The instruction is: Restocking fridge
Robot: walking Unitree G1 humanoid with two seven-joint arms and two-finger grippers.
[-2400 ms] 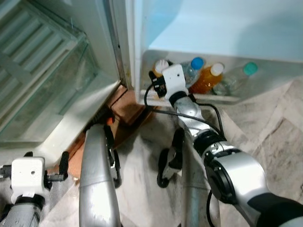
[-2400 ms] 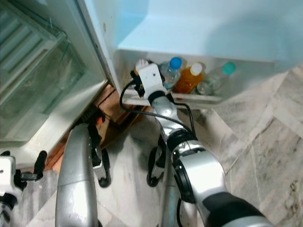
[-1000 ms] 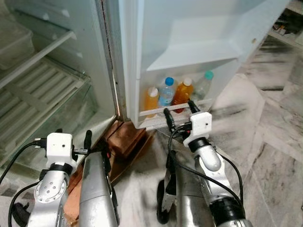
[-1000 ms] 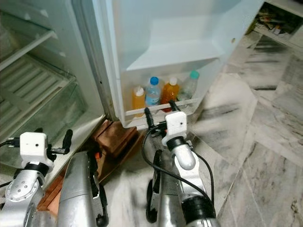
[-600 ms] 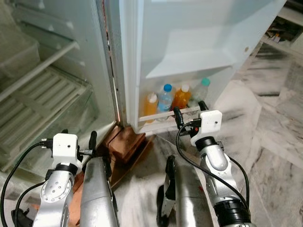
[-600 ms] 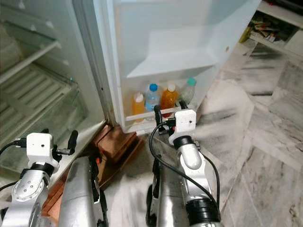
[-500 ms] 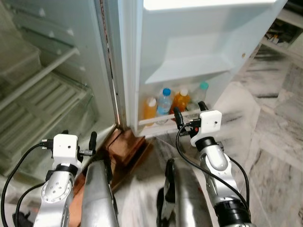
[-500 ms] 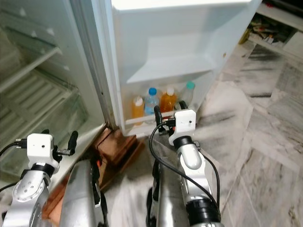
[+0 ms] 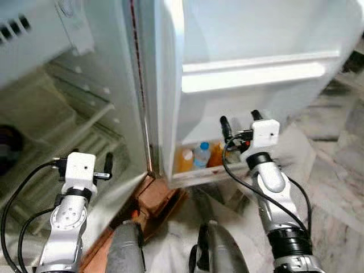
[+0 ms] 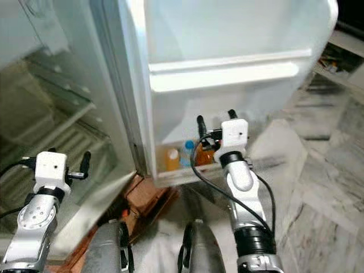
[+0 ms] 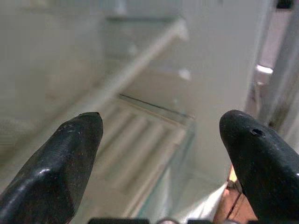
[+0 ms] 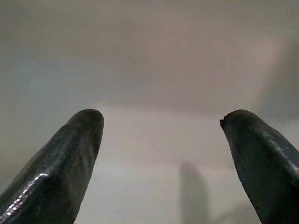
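I can read no text, brand, number or sign in any view; the bottles [image 9: 200, 154] in the lower bin of the fridge door [image 9: 256, 34] carry labels, but these are too small and blurred for me to make out; the white housings on both wrists show no legible marking; the fridge interior [image 11: 140, 140] and the door panel seen from the wrist cameras are plain.

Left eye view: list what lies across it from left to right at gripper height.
Left gripper → fridge interior shelves → door hinge edge → orange juice bottle → water bottle → right gripper → marble floor.
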